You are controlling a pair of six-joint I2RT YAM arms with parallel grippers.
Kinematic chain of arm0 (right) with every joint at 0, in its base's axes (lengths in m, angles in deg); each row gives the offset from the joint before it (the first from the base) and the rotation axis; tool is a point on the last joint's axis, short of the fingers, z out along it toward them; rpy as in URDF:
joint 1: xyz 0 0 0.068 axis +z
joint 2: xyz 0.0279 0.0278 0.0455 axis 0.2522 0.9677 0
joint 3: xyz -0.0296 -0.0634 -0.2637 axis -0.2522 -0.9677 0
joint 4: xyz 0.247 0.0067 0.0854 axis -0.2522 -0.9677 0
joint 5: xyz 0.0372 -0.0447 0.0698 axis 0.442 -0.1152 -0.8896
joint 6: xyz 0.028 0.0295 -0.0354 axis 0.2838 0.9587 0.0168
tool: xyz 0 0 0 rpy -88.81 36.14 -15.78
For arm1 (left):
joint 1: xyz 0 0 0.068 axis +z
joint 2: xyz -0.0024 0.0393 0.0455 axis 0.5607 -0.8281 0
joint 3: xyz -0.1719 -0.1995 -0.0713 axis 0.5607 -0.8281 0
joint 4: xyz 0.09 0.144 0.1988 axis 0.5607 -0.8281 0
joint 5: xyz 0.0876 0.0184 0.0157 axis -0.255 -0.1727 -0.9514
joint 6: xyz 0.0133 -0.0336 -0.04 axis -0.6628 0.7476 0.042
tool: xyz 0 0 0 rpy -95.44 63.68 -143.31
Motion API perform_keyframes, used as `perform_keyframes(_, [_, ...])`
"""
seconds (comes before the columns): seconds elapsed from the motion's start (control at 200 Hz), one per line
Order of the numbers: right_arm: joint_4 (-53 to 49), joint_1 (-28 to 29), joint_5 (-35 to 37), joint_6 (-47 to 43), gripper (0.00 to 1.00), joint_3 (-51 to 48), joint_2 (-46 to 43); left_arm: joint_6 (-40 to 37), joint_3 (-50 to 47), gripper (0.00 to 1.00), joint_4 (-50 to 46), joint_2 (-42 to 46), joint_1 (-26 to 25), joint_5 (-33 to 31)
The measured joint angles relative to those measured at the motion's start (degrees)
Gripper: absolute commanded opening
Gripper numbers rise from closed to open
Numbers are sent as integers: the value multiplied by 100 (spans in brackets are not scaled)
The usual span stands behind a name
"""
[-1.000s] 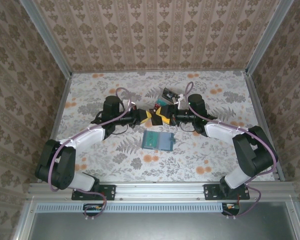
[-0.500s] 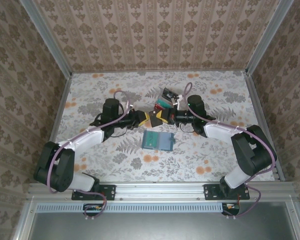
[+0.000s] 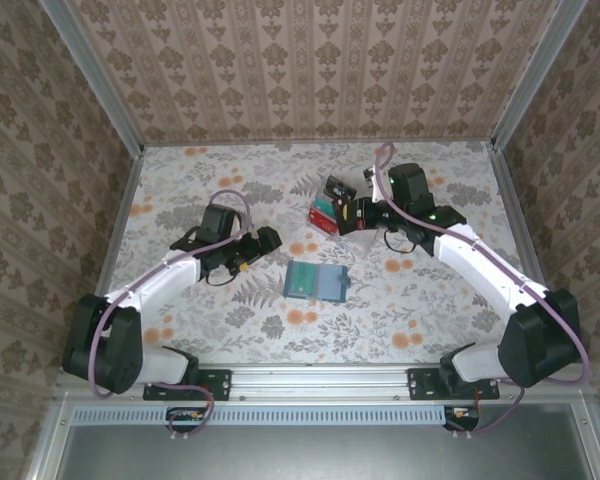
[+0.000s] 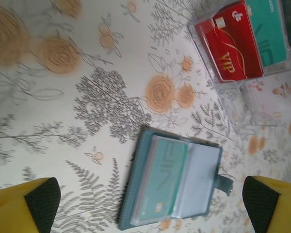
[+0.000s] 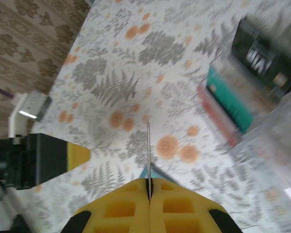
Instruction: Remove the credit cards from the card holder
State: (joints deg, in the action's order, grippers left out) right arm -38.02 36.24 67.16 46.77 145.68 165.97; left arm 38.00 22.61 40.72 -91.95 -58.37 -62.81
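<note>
Right tool (image 5: 149, 187) clamped shut on thin card (image 5: 148, 145), edge-on, near clear box (image 4: 264, 90): we judge drop-off. Left tool (image 3: 263, 241) wide open, empty, near card holder (image 3: 315, 282), lying open on desk (image 3: 430, 300), 1 teal card (image 4: 162, 182) inside.

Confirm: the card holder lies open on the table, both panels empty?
Not both empty: the left wrist view shows a teal card in one panel. The card holder does lie open on the table.
</note>
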Motion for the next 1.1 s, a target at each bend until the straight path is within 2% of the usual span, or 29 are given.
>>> perform_keyframes(0.25, [-839, -15, 544, -1593, 0, 1451, 739, -470, 385, 100, -562, 107, 11, -511])
perform_keyframes(0.555, [-1333, -15, 979, -3053, 0, 2529, 2041, -601, 398, 100, -820, 109, 37, -640])
perform_keyframes(0.745, [-1727, -15, 1027, -3554, 0, 3595, 3021, -601, 398, 100, -861, 107, 44, -634])
perform_keyframes(1.1, [-2068, -35, 1283, -3989, 0, 4360, 3985, -597, 398, 100, -859, 105, 44, -546])
